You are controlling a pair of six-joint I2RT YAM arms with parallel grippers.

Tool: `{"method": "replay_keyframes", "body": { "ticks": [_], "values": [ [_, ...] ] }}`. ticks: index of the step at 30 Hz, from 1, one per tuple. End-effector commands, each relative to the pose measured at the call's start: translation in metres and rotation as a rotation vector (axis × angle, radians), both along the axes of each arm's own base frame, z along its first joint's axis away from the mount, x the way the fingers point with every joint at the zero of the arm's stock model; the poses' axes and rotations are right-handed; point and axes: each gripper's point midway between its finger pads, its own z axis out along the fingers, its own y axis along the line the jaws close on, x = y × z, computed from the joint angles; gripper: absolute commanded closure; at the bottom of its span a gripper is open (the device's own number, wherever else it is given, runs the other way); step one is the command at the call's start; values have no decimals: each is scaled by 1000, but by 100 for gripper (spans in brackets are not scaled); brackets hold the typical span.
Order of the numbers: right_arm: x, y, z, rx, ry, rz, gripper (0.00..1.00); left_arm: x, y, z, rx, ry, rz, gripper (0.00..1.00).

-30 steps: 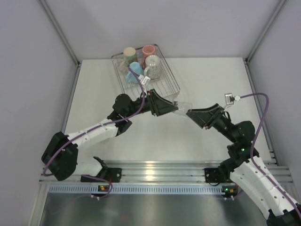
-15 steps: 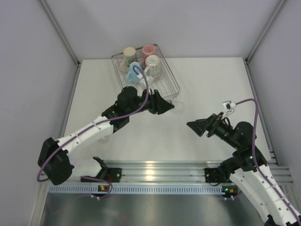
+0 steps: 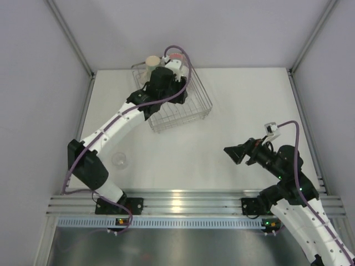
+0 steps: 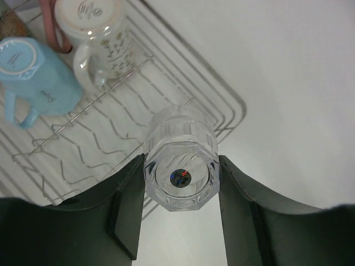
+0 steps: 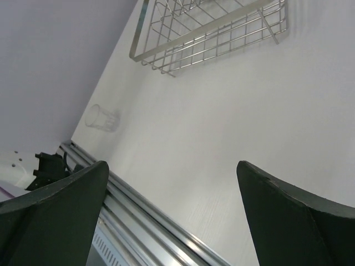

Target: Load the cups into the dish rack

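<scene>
White tabletop, pale grey walls on three sides, slanting metal corner posts, ribbed aluminium rail along near edge

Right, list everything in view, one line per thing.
table: one, white.
dish rack: one, silver wire, far middle of the table.
glass tumblers: two, clear; one held over the rack, one on the table, near left.
blue mug: one, light blue, upside down in rack.
speckled mug: one, pale, upside down in rack.
pink cup: one, pink, rack's far side.
tan cup: one, cream-tan, rack's far-left corner.
left gripper: shut on a glass tumbler.
right gripper: open, empty.
</scene>
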Motion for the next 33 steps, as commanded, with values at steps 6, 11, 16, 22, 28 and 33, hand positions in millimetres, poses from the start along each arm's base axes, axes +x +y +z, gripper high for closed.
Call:
{"method": "replay_keyframes", "body": {
  "ticks": [6, 11, 16, 22, 28, 33],
  "values": [
    [-3, -8, 16, -45, -71, -16, 1, 38, 47, -49, 223, 65, 128, 100],
    [-4, -9, 17, -45, -75, -14, 1, 42, 52, -75, 241, 121, 126, 100],
    [-4, -10, 13, -48, -71, -18, 1, 39, 57, -100, 278, 167, 129, 100],
    [-4, -8, 9, -46, -60, -16, 1, 30, 51, -122, 269, 227, 85, 100],
    [-2, -7, 6, -40, -47, -16, 1, 25, 53, -135, 280, 259, 88, 100],
    [-2, -3, 3, -21, -35, -2, 1, 20, 50, -155, 290, 309, 60, 100]
  ]
}}
